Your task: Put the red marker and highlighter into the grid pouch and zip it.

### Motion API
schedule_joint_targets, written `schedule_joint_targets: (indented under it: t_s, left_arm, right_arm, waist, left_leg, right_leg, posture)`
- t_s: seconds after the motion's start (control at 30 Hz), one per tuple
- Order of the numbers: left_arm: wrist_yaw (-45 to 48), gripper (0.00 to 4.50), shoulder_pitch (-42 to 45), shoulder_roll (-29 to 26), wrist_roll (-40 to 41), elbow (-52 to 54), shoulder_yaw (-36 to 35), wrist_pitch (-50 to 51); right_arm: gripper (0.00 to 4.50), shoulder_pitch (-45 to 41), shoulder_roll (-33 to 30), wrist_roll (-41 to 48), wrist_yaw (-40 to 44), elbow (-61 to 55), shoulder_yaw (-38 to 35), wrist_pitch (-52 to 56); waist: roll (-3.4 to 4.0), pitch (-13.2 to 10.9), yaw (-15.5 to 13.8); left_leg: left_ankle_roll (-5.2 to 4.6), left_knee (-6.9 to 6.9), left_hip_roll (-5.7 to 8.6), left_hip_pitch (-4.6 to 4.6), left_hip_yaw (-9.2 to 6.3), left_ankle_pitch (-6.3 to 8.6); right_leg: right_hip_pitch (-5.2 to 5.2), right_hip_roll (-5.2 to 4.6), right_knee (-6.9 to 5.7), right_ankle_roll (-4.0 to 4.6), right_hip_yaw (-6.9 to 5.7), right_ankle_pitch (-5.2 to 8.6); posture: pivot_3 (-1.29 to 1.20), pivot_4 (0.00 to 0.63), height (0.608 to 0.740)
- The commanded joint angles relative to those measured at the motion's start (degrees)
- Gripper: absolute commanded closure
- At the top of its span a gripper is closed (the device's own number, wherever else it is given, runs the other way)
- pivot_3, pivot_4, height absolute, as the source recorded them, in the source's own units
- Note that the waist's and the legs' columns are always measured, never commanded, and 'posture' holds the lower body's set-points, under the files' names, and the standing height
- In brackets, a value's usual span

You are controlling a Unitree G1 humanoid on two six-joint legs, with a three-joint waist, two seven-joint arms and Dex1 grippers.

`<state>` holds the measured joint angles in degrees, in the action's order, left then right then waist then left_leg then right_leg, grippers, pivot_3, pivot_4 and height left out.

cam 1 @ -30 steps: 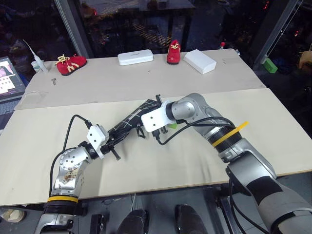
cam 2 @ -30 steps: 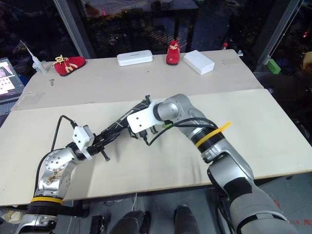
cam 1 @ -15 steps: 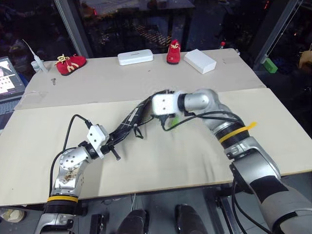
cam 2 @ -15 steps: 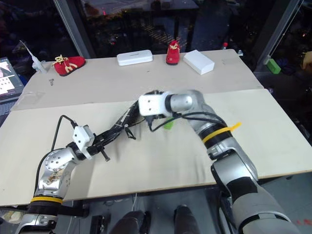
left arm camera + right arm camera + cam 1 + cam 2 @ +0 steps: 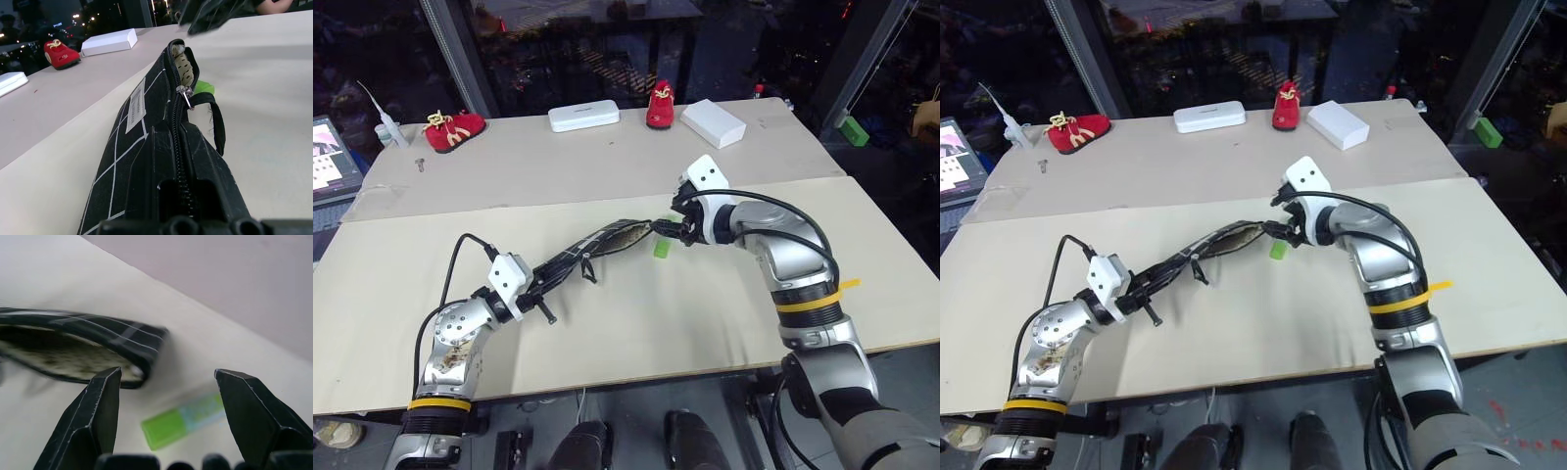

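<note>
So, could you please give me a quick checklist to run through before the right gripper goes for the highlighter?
1. Right gripper open, nothing in it: ok.
2. Highlighter lying free on the table, beside the pouch mouth: ok.
3. Grid pouch clamped in the shut left gripper: ok.
4. Pouch mouth unzipped and gaping at the far end: ok.
5. Red marker already inside the pouch: cannot tell.

Even overhead light falls on the pale counter (image 5: 636, 323), leaving only soft, faint shadows. Behind it the windows are dark, dotted with small reflected lights. The right wrist view is smeared and soft; the left wrist view blurs toward its near edge.
</note>
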<state>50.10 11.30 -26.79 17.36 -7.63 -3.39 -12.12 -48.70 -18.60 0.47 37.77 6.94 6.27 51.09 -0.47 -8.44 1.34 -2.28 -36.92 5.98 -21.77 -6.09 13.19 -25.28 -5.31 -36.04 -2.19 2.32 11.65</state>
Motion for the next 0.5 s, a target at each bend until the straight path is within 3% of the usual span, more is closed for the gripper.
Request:
schedule_joint_targets:
  t_s: [0.03,0.23,0.5]
  left_arm:
    - [-0.9,4.50,0.0,-0.3,0.5,2.5,-0.9,0.3]
    - [-1.8,4.50,-0.3,-0.3,0.3,2.4,-1.3,0.1]
    - [-2.9,4.50,-0.9,0.2,0.4,2.5,-1.4,-0.5]
  right_arm:
    - [1.11,-0.9,2.1,-1.6,-7.2,2.7,-0.7,-0.4]
    - [1.11,-3.4,6.2,-2.9,-15.5,14.5,-0.8,-5.9]
    - [1.11,-7.5,9.4,-2.3,-18.9,25.5,-0.7,-10.2]
  waist:
    - [0.00,0.0,-0.1]
    - [0.00,0.0,0.0]
    - [0.00,0.0,1.1]
  left_leg:
    - [0.00,0.00,0.01,-0.01,0.00,0.00]
    - [0.00,0.00,0.00,0.03,0.03,0.00]
    - [-0.01,0.01,-0.01,0.03,0.07,0.00]
  right_leg:
    - [0.00,-0.01,0.01,0.00,0.00,0.00]
    - [0.02,0.02,0.00,0.00,0.00,0.00]
    - [0.02,0.03,0.00,0.00,0.00,0.00]
  posture:
    - [0.00,0.150,0.740]
    - [0.00,0.150,0.740]
    - [0.00,0.150,0.740]
